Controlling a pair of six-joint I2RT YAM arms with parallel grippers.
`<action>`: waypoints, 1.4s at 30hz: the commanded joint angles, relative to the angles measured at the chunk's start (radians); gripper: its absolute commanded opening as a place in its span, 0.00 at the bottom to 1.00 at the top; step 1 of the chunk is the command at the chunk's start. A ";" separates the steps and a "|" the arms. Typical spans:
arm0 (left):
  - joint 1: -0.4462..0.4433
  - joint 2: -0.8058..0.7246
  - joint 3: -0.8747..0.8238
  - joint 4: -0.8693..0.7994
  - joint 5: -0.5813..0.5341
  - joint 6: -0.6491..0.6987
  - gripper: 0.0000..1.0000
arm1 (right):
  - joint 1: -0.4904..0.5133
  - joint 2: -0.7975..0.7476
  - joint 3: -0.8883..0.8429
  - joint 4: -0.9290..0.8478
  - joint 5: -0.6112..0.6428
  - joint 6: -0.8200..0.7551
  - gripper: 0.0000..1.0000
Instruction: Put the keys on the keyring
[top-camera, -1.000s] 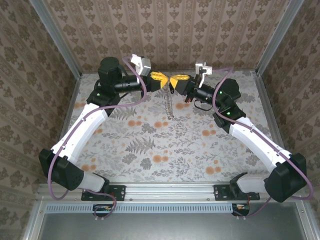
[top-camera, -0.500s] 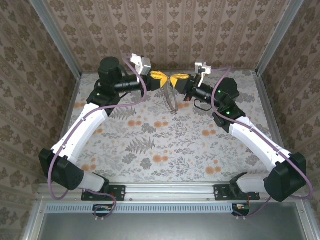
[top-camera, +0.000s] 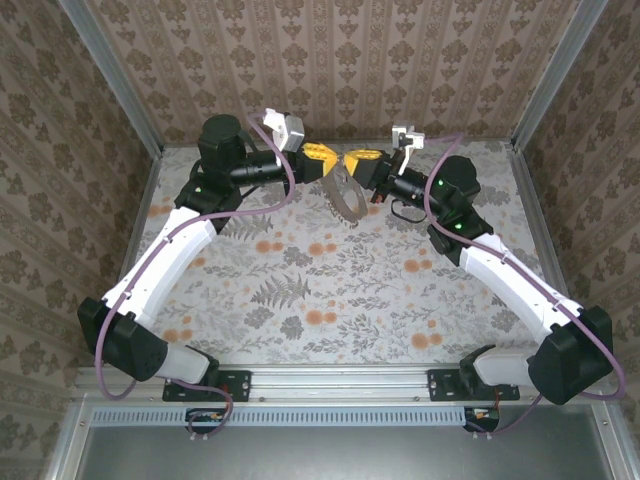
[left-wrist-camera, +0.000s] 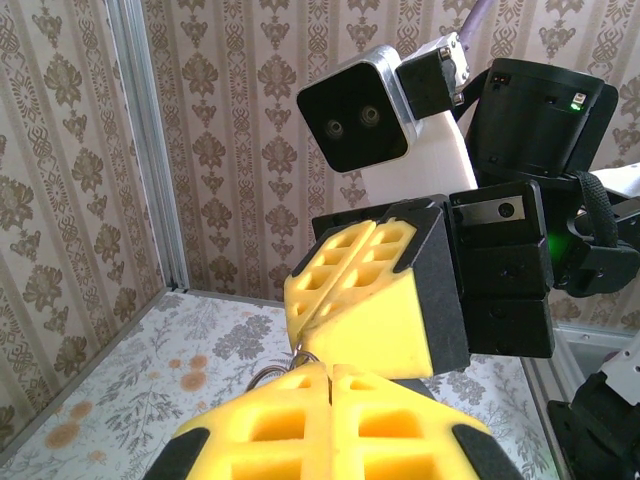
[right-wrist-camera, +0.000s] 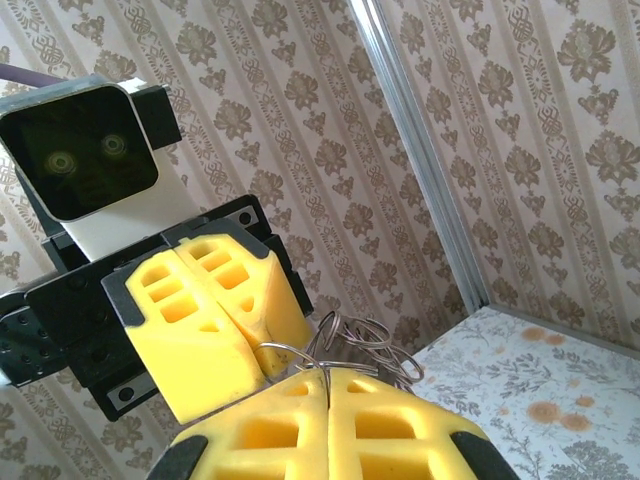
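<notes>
Swung round since a second ago, the large thin brownish-grey toothed metal keyring (top-camera: 346, 197) now shows its open face instead of hanging edge-on. It dangles in the upper middle of the top view, over the floral-patterned table (top-camera: 300, 290), just under the meeting tips of both tools. The right tool (top-camera: 352, 163) has its yellow fingers pressed together on the keyring's wire, seen at the lower middle of its wrist view. The left tool (top-camera: 327, 164) also has its fingers together, tip against the right one; whether it pinches the wire cannot be told.
</notes>
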 joint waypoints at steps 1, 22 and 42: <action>-0.015 -0.049 -0.002 0.073 0.031 -0.020 0.00 | -0.021 0.008 -0.001 0.009 -0.042 0.014 0.00; -0.017 -0.035 -0.099 0.301 -0.017 -0.172 0.00 | -0.026 0.041 0.023 0.107 -0.104 0.119 0.00; -0.020 -0.029 -0.102 0.315 -0.013 -0.182 0.00 | -0.034 0.025 0.010 0.110 -0.082 0.132 0.19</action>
